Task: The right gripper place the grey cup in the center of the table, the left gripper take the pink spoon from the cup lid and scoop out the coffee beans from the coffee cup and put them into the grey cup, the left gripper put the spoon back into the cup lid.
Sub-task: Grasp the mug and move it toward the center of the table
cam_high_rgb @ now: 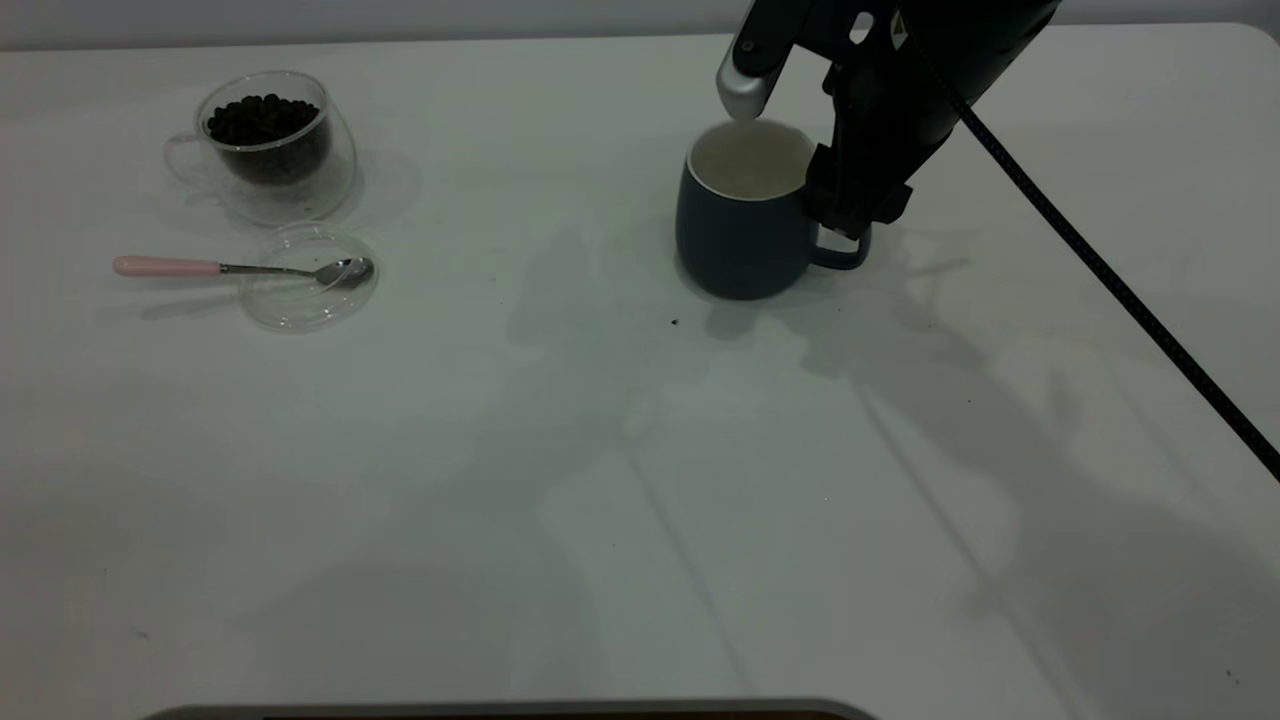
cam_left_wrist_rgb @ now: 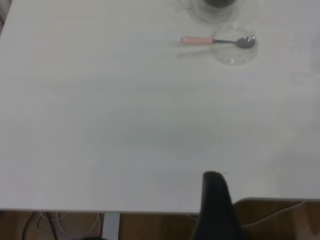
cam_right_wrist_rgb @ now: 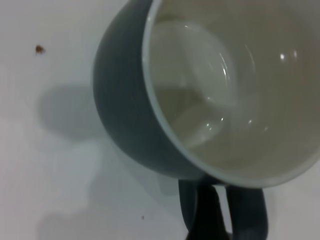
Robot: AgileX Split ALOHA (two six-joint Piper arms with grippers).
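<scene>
The grey cup (cam_high_rgb: 740, 225) stands upright and empty right of the table's middle. My right gripper (cam_high_rgb: 845, 215) is open at its handle; in the right wrist view one dark finger (cam_right_wrist_rgb: 206, 212) passes through the handle loop under the cup (cam_right_wrist_rgb: 125, 115). The pink-handled spoon (cam_high_rgb: 240, 267) lies with its bowl in the clear cup lid (cam_high_rgb: 305, 295) at the far left. The glass coffee cup (cam_high_rgb: 265, 150) with dark beans stands just behind it. My left gripper (cam_left_wrist_rgb: 217, 205) hangs at the table's edge, far from the spoon (cam_left_wrist_rgb: 215, 40) and lid (cam_left_wrist_rgb: 232, 52).
A small dark crumb (cam_high_rgb: 675, 322) lies on the table just in front of the grey cup. The right arm's cable (cam_high_rgb: 1110, 275) runs across the right side of the white table (cam_high_rgb: 600, 500).
</scene>
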